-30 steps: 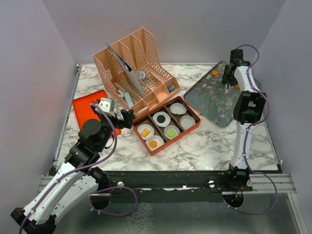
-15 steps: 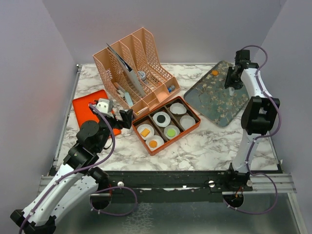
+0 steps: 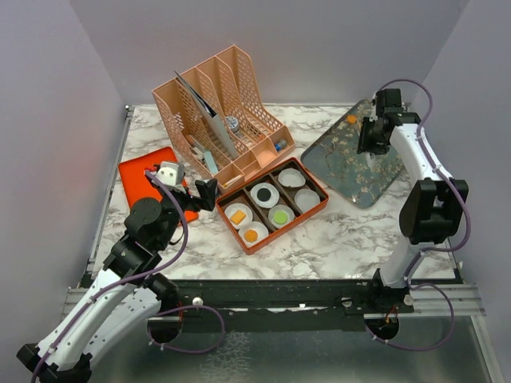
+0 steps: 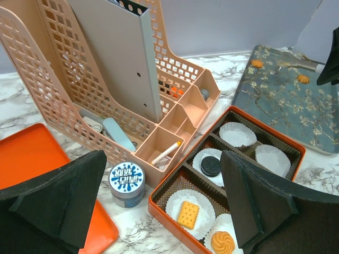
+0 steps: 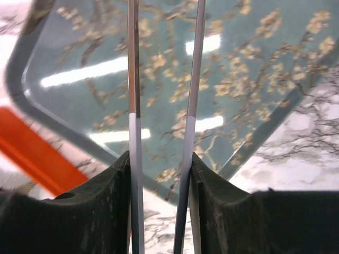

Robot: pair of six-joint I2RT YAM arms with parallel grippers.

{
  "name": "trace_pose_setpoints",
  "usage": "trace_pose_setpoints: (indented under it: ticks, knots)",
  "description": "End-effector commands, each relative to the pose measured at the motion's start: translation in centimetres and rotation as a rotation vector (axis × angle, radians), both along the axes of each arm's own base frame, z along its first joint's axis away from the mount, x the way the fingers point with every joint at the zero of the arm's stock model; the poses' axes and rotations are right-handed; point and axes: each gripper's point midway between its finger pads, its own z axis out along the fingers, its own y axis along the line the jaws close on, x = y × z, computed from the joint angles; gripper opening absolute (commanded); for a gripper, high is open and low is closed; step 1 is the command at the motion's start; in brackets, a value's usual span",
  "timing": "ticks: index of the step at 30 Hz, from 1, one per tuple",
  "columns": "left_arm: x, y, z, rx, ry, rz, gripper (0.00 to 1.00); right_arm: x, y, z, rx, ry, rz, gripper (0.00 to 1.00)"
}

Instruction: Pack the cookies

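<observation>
The orange box (image 3: pixel 313 209) holds white paper cups. Four of them carry cookies: a yellow square (image 3: pixel 238 216), an orange swirl (image 3: pixel 251 235), a black round (image 3: pixel 263 194) and a green round (image 3: pixel 280 215). More orange cookies lie on the blue floral tray (image 3: pixel 343 163), one (image 3: pixel 351 119) at its far corner and another (image 4: pixel 303 79) further right. My right gripper (image 3: pixel 371 137) hangs over that tray, shut on metal tongs (image 5: pixel 134 79) whose two blades stand apart and carry nothing. My left gripper (image 3: pixel 209 191) stands wide open and empty beside the box's left end (image 4: pixel 164 156).
A peach mesh desk organizer (image 3: pixel 219 112) stands behind the box. A flat orange lid (image 3: pixel 137 179) lies at the left, with a small blue-and-white tin (image 4: pixel 126 182) next to it. Bare marble runs along the near edge.
The right wrist has swung back left over the tray with the tongs, and its elbow has dropped toward the near right. The left arm has not moved.
</observation>
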Motion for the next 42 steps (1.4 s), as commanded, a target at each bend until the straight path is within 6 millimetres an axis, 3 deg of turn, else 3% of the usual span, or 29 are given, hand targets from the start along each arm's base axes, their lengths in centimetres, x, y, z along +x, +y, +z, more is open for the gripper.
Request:
trace_pose_setpoints:
  ticks: [1, 9, 16, 29, 36, 42]
  knots:
    - [0.0, 0.1, 0.4, -0.007, -0.019, 0.002, 0.99, -1.1, 4.3, 3.0, 0.023, -0.083, 0.094, 0.12]
    - [0.2, 0.2, 0.2, -0.005, -0.013, 0.010, 0.99, -5.5, 11.3, 3.9, 0.036, -0.077, 0.278, 0.13]
    - [0.3, 0.3, 0.1, -0.002, -0.010, 0.019, 0.99, -9.7, 15.3, 4.4, 0.049, -0.068, 0.411, 0.13]
    - [0.5, 0.3, -0.3, 0.006, 0.005, 0.021, 0.99, -16.1, 18.6, 3.4, 0.122, -0.015, 0.585, 0.13]
    - [0.6, 0.3, -0.3, 0.006, 0.005, 0.022, 0.99, -17.0, 19.1, 1.0, 0.122, 0.038, 0.605, 0.13]
    - [0.6, 0.3, -0.4, 0.007, 0.005, 0.022, 0.99, -16.3, 19.3, -0.5, 0.103, 0.051, 0.595, 0.13]
